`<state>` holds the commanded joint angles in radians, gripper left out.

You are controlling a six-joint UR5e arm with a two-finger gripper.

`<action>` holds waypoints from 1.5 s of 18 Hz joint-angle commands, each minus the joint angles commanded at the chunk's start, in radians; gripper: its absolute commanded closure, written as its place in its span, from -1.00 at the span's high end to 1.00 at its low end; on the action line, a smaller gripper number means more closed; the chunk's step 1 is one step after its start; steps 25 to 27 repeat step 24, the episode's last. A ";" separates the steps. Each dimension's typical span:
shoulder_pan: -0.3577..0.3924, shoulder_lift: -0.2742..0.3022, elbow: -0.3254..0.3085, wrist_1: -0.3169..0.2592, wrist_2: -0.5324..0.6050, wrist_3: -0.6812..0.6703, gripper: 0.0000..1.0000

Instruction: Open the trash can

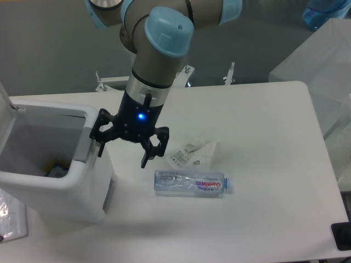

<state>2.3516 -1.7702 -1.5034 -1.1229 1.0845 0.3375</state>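
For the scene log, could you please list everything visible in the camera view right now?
trash can: one, white, left side of the table, lid swung up, something blue and yellow inside
push tab: one, grey, on the trash can's right rim
water bottle: one, clear with blue and red label, lying on its side at the table's middle
crumpled wrapper: one, white and clear, just above the bottle
plastic packet: one, clear, left edge below the trash can
table: one, white
gripper: one, black, open, beside the push tab, blue light lit
arm: one, grey with light blue caps
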 joint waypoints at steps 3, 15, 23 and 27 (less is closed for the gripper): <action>0.002 -0.012 0.043 0.002 0.000 0.005 1.00; 0.281 -0.182 0.130 0.025 0.251 0.427 1.00; 0.330 -0.242 0.146 0.009 0.424 0.943 1.00; 0.327 -0.248 0.144 0.009 0.454 0.953 1.00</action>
